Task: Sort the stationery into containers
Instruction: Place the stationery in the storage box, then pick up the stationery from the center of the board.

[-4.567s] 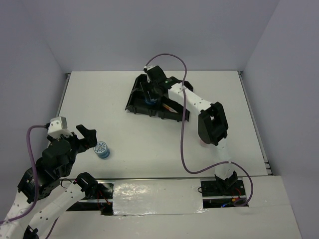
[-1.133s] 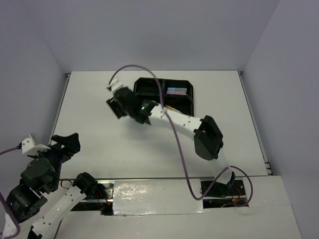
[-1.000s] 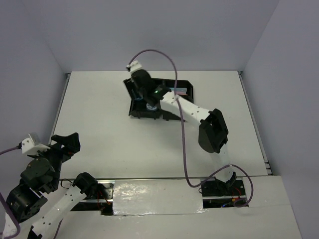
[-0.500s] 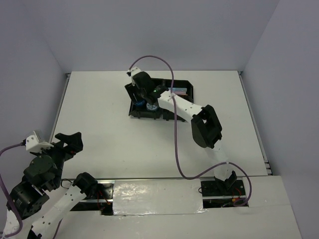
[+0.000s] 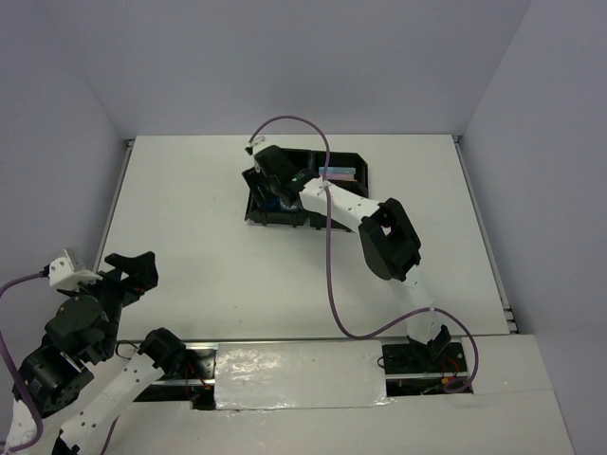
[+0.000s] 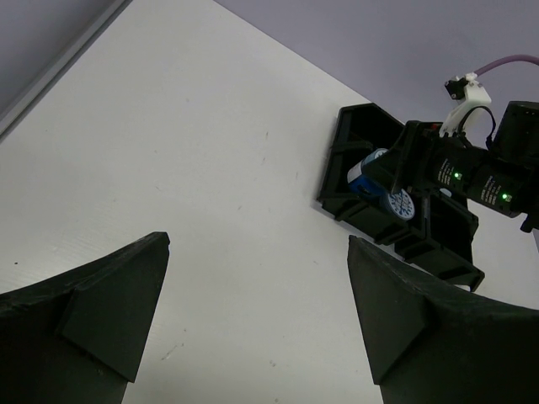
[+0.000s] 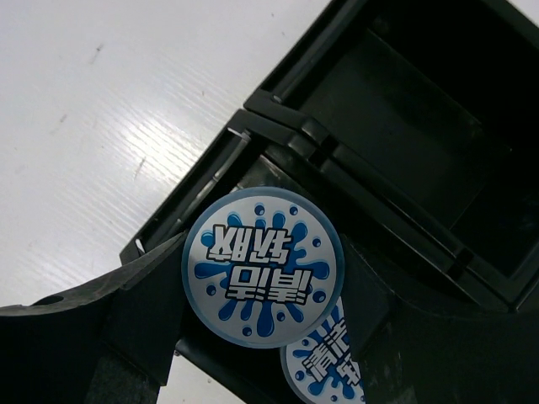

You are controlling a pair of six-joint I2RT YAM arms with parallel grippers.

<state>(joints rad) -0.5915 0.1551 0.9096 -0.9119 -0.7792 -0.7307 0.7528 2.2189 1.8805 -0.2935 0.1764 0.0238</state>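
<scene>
While hovering above the near-left compartment [image 7: 253, 178] of the black tray [image 7: 290, 122], grips a blue-and-white round tub [image 7: 263, 265] with right gripper [image 7: 261, 295], just over a second tub [image 7: 324, 360] lying inside; holds left gripper [image 6: 257, 316] spread wide, empty, well apart over white table [image 5: 190, 209].

The tray [image 7: 370, 198] is black moulded plastic with a dull sheen. The tub carries a glossy printed label. The desk [image 7: 93, 118] is white, smooth and faintly shiny, with small scuffs. The left tool [image 6: 257, 252] has matt black plastic fingers [image 6: 101, 316] with a smooth face.
</scene>
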